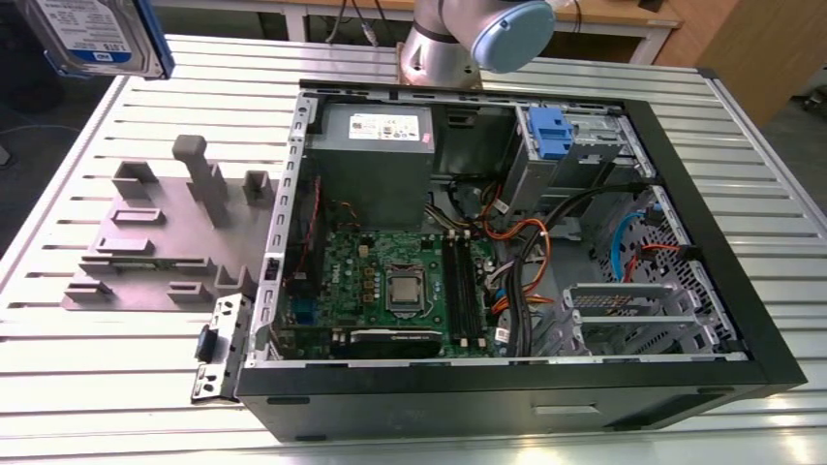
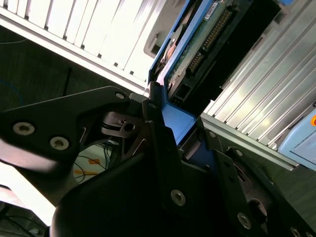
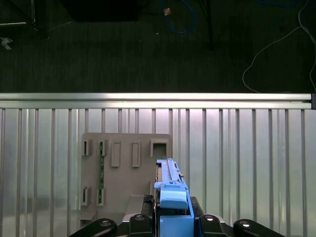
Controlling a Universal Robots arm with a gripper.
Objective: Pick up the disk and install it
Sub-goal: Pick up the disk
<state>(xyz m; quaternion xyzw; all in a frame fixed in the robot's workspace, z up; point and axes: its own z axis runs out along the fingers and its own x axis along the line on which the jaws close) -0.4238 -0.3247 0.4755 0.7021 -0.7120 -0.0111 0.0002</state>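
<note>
up in the air, the flat silver disk with its blue plastic frame [image 1: 97,37] sits clamped in the black gripper [image 3: 174,219], above the ribbed aluminium table [image 1: 77,387] near a grey slotted fixture plate [image 3: 126,168] and an open black computer case [image 1: 517,397]. dark floor [image 3: 123,54] lies past the table's edge.

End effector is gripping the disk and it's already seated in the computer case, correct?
No. The end effector grips the disk, but it hangs in the air outside the computer case, at the exterior view's upper left, not seated.
</note>
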